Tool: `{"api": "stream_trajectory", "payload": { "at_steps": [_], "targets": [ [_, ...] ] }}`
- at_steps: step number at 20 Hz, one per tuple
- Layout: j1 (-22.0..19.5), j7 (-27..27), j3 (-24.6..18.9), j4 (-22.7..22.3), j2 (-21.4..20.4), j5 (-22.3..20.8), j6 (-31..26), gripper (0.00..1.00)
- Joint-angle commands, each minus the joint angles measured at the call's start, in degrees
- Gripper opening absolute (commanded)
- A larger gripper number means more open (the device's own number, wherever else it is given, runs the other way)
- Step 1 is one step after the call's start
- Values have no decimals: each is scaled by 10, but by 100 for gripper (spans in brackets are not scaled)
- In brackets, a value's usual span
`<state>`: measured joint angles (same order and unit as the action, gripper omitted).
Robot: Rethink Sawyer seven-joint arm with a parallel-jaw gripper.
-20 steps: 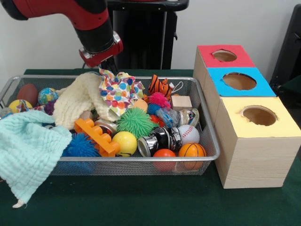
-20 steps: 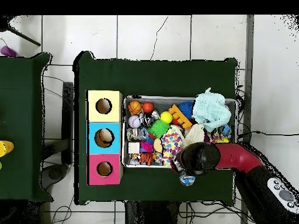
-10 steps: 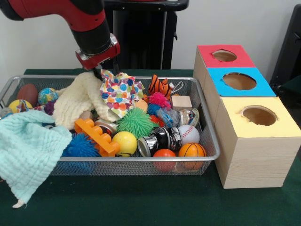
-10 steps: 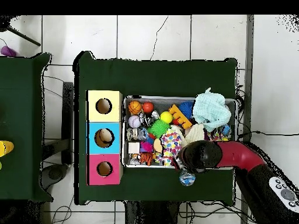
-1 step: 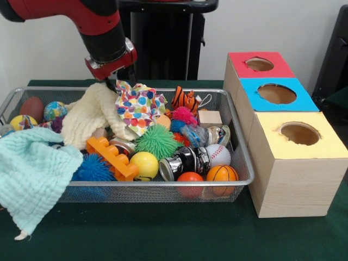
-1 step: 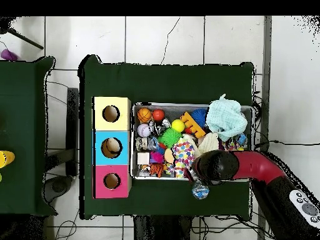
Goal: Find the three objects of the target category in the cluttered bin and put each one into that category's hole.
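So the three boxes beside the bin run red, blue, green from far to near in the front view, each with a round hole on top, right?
Not quite: the nearest box is yellow, not green, as the front view shows. The red box and blue box and the round holes are as you say.

**Around the green table**

A dark green cloth-covered table (image 6: 169, 78) stands on a white tiled floor (image 6: 162, 37). Black cables (image 6: 59, 94) trail across the tiles beside its edge. A second green-covered table (image 6: 22, 137) sits alongside, with a small yellow object (image 6: 5, 159) (identity unclear) at its outer edge.
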<state>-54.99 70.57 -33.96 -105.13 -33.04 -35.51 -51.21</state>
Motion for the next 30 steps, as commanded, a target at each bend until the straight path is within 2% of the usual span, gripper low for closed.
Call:
{"api": "stream_trajectory", "payload": {
  "at_steps": [1,4,9,11,19,30],
  "targets": [
    [-17,-120,-10,60,-14,-14,-81,100],
    [-21,-126,-10,62,-11,-17,-90,100],
    [-24,-127,-22,47,-52,-9,-111,100],
    [-26,-121,-23,42,-53,-7,-114,100],
    [-29,-90,3,52,27,-26,-88,100],
    [-33,-32,23,36,47,-43,-25,100]
  ]
}}
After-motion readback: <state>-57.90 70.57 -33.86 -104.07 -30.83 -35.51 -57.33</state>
